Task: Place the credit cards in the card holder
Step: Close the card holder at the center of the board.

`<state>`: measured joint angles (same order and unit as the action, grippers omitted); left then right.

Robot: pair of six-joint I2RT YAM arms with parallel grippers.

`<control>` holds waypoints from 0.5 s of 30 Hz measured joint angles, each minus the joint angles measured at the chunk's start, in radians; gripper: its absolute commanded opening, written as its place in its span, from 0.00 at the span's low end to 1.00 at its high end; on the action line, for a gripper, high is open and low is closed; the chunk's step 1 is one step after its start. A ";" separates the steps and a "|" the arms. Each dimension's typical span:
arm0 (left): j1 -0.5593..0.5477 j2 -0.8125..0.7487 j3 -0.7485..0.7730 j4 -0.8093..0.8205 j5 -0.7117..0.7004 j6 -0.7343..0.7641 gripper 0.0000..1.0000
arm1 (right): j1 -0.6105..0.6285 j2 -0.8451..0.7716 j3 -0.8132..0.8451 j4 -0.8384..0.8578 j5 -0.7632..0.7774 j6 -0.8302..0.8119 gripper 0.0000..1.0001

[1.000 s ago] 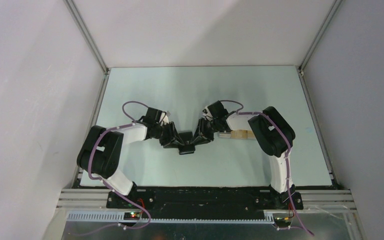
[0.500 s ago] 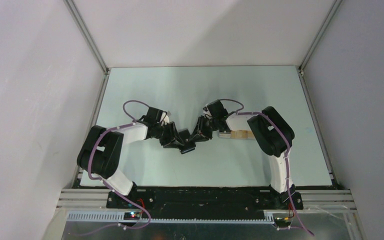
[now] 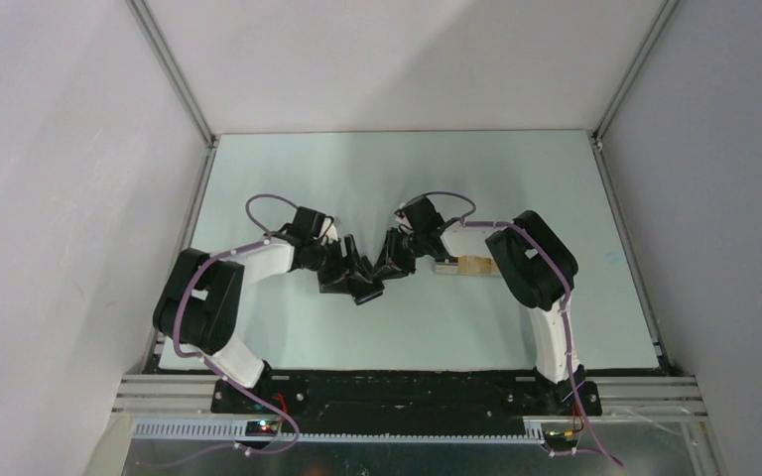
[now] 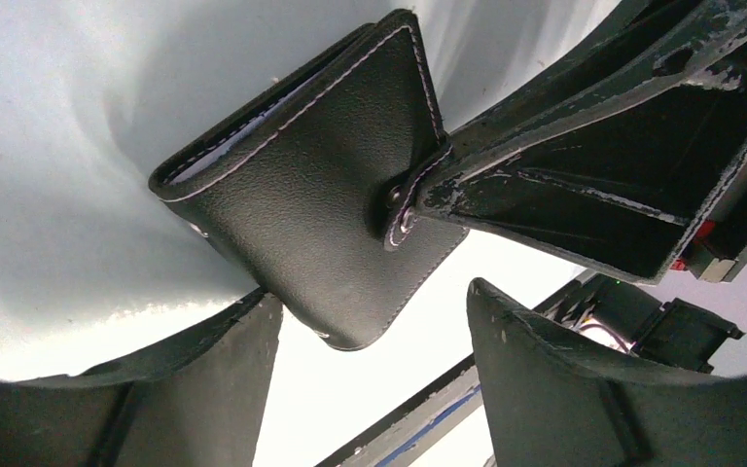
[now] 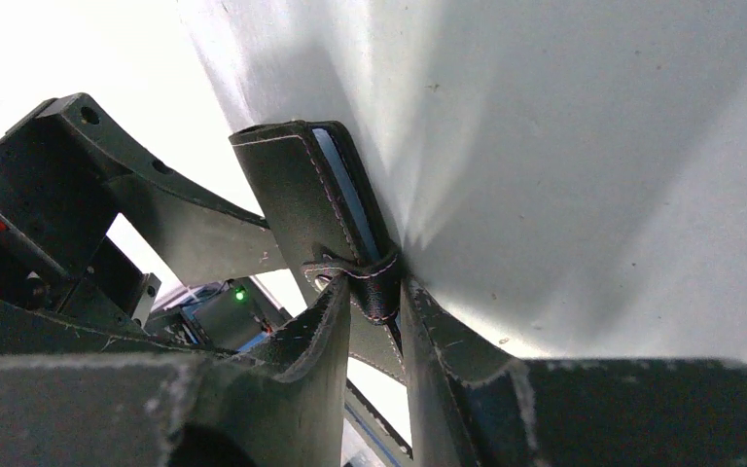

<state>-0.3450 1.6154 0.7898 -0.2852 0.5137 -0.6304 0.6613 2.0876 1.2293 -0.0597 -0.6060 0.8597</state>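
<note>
1. The left gripper (image 4: 372,292) is standing with its jaws apart, clamped on nothing. In its wrist view, a lower corner of the card holder (image 4: 302,204) is dipping into the gap, just beside the finger at 7 o'clock.
2. The right gripper (image 5: 374,290) is pinching shut on the card holder's closing strap, beside the small stud (image 4: 407,219). This arm alone is carrying the holder.
3. The holder is hanging folded shut between the two grippers, near the middle of the table (image 3: 407,169). From the left gripper it is lying toward 4 o'clock in the top view.
4. The holder is roughly square, so it is showing no clear long axis. In the left wrist view its open mouth is facing 10 o'clock and showing a sliver of pale lining.
5. The credit cards (image 3: 474,265) are lying on the table at 3 o'clock from the right gripper in the top view. They are partly hidden by that arm and are nearer to it than to the left.
6. Judging from this, no card is going in until the strap is freed and the holder spread.
</note>
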 measured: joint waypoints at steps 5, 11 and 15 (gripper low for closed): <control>-0.006 0.000 0.009 -0.015 -0.016 0.000 0.56 | 0.001 0.003 0.006 -0.008 0.000 -0.004 0.28; -0.006 0.007 0.009 -0.035 -0.069 0.003 0.51 | 0.001 0.006 0.009 -0.009 -0.004 -0.004 0.28; -0.006 0.015 0.016 -0.042 -0.073 0.002 0.55 | 0.001 0.007 0.010 -0.008 -0.005 -0.004 0.28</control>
<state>-0.3511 1.6306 0.8059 -0.3275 0.4408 -0.6285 0.6624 2.0945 1.2388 -0.0681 -0.6106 0.8555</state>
